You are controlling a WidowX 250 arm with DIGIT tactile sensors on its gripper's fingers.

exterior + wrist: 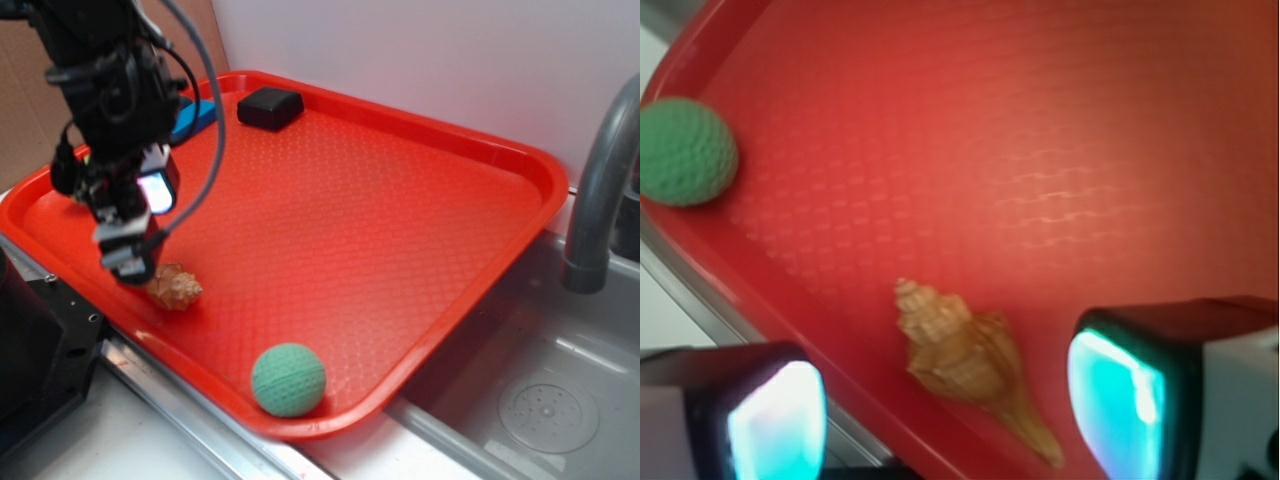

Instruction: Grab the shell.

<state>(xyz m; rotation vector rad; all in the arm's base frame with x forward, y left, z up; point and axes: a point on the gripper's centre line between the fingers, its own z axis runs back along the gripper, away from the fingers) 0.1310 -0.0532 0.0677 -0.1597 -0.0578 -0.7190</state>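
The shell point(176, 288) point(965, 360), a small tan-orange conch with a knobby spiral and a long pointed tip, lies on the red tray point(380, 200) close to its near-left rim. My gripper point(135, 250) point(950, 415) hangs just above and to the left of it, open. In the wrist view the shell lies between the two cyan-glowing pads point(1115, 395), nearer the right one, and neither pad touches it.
A green dimpled ball point(289, 380) point(682, 150) rests by the tray's front rim. A black block point(270, 107) and a blue object point(195, 117) sit at the tray's far edge. A sink basin point(540, 400) with a grey faucet point(600, 190) lies to the right.
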